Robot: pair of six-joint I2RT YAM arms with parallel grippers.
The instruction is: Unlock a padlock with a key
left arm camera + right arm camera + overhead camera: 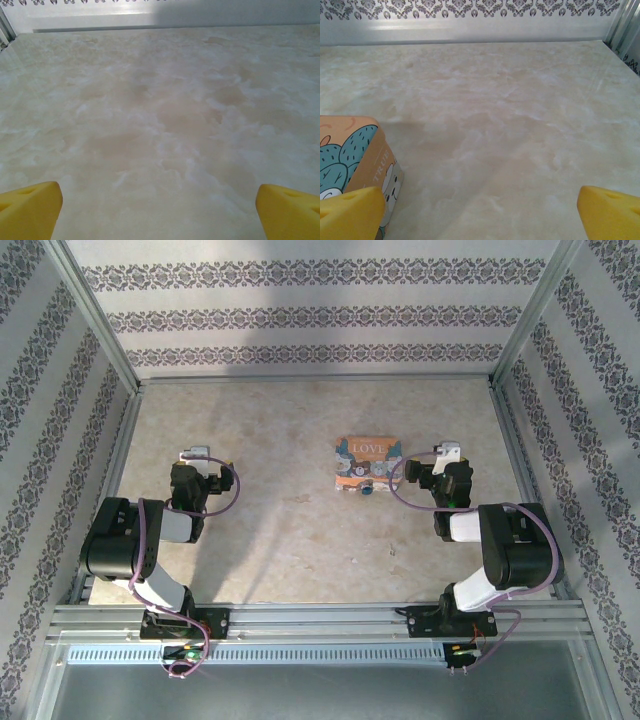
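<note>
Hardly started: left gripper [160,212] and right gripper [480,215] splayed wide, holding nothing (padlock [366,490] untouched beside tin [364,455])

Surface [290,540]: beige, marbled, flat, with soft shadows across the middle. One tin [362,462] lies flat on it, right of centre: rectangular, orange, lid up, lettered "LOVE". In the right wrist view the tin [357,160] sits at lower left; its lid bears teal spotted shapes and its orange side wall reads "TRUE". Walls [310,310] on three sides carry pale paper with dark ornamental bands. Aluminium rails [320,618] run along the near edge. Metal posts [95,315] rise at the far corners.
</note>
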